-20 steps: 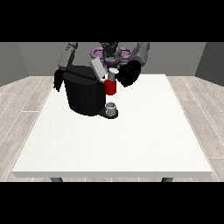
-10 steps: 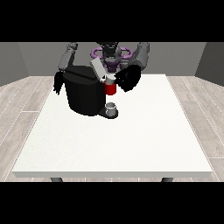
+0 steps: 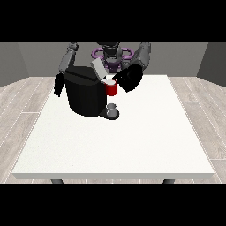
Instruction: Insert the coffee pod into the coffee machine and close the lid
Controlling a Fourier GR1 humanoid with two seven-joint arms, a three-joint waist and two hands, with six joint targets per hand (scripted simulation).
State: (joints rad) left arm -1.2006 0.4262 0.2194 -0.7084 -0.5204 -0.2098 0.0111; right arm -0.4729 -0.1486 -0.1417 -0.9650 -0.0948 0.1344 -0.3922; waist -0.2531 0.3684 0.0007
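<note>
A black coffee machine stands on the white table at the back left. Its grey lid is tilted up and open. A red holder sticks out at the machine's front right, with something white at its top, likely the pod. The hand at the view's right is right beside that red part, touching or nearly touching it. A small grey cup sits on the machine's base below. The hand at the view's left hangs beside the machine's left side.
The table's front and right parts stretch wide before the machine. A purple ring-shaped part of the robot's torso shows behind the lid. Grey floor surrounds the table.
The hand at the view's right has shifted slightly toward the red holder and lower. The lid stays raised. The other hand has barely moved.
</note>
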